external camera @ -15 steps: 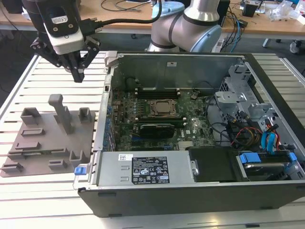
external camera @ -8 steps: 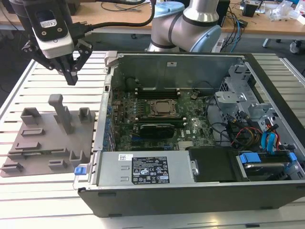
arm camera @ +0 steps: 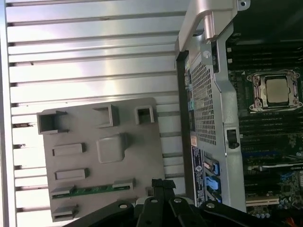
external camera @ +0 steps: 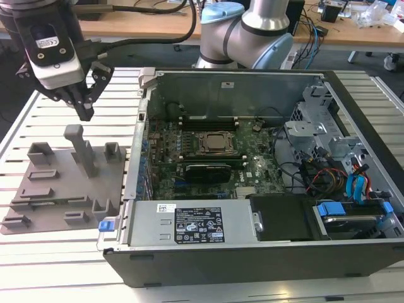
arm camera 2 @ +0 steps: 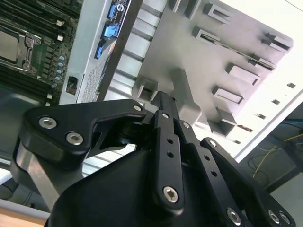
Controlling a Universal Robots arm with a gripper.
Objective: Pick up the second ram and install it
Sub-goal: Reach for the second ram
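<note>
A wide counter (external camera: 44,271) made of pale metal slats is seen in the exterior view. A big open computer case (external camera: 252,265) is laid on it, at the exterior view's right. A flat grey tray (external camera: 60,183) with small blocks and one tall post (external camera: 79,148) is set just beside the case, at the exterior view's left. The robot arm (external camera: 246,31) is bent over from behind the case, and its wrist is pointed straight down over the tray. The pincer (external camera: 85,112) is hung in the air above the tall post, well clear of the tray. Its two fingers seem to be pressed together, and nothing is held between them. The second ram (arm camera: 92,190) is found in the first wrist view as a thin green stick. It is stood on its long edge on the tray, held between two little grey blocks, on the side of the tray away from the tall post. Its long side is lined up so that one end is pointed at the case. The stick is below the pincer and off to one side, and it is not touched by anything.
</note>
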